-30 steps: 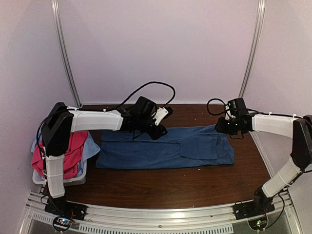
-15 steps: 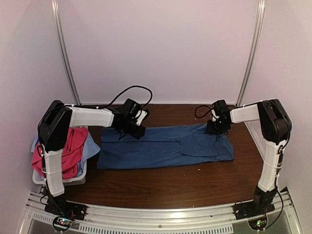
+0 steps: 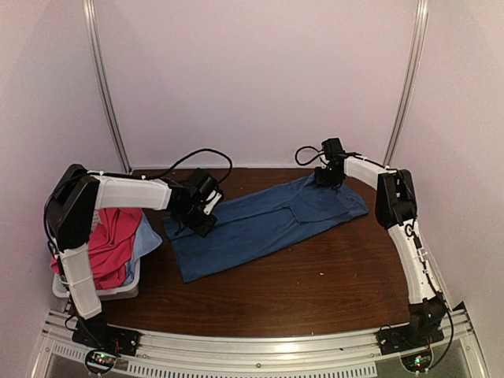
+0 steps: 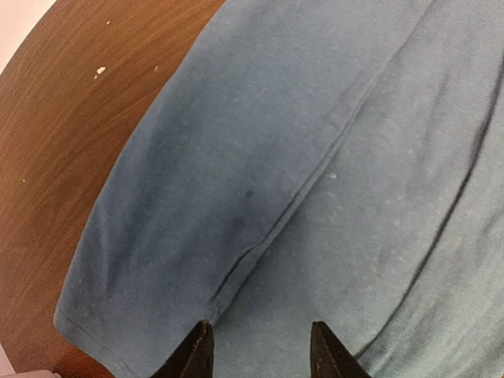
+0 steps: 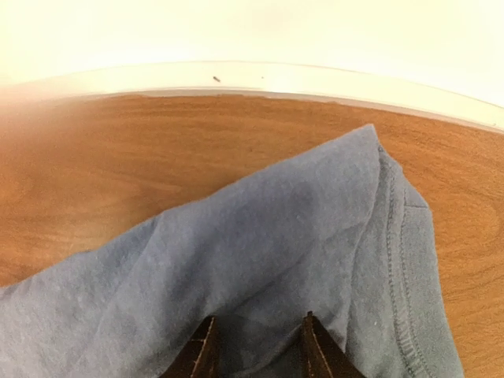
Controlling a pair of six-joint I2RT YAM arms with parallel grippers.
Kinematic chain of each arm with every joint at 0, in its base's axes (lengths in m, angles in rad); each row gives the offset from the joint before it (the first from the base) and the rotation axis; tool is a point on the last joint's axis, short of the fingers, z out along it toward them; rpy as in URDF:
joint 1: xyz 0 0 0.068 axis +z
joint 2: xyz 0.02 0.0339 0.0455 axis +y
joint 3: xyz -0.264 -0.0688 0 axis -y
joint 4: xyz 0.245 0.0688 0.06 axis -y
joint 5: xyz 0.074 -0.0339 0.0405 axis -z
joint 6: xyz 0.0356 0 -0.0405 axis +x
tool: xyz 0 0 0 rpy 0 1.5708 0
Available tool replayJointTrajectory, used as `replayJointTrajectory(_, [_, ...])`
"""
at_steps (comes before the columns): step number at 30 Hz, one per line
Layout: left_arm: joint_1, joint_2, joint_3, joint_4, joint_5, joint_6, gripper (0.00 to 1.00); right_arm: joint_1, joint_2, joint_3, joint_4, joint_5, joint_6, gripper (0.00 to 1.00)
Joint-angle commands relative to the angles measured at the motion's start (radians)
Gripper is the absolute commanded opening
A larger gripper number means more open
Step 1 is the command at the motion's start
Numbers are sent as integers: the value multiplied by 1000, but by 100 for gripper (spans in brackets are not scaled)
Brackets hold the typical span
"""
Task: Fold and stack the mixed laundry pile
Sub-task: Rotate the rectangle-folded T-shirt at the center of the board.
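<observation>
Top view is evenly lit, lilac-cast, soft, uprights point(image 3: 102, 87) bowed; right wrist view blows out at the far wall point(image 5: 252, 31) and smears at left; left wrist view renders the dark blue T-shirt point(image 4: 315, 157) slightly soft.

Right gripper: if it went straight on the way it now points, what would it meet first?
The dark blue T-shirt: it lies right ahead of the right gripper, up against the fingertips, though actual contact is hard to judge. Beyond its corner come bare table, then the white back wall.
</observation>
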Motion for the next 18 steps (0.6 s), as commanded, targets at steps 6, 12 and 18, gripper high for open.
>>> replayJointTrajectory(6, [-116,-76,-54,-5,-21,57,42,9,-397,-366,97,-102,4,47])
replayJointTrajectory(12, [-162,-49,-77,-15,-43,54,42,11,-569,-611,148,-167,27,47])
replayJointTrajectory(18, [-156,-14,-123,-33,-87,-8,40,7,-650,-832,170,-164,65,44])
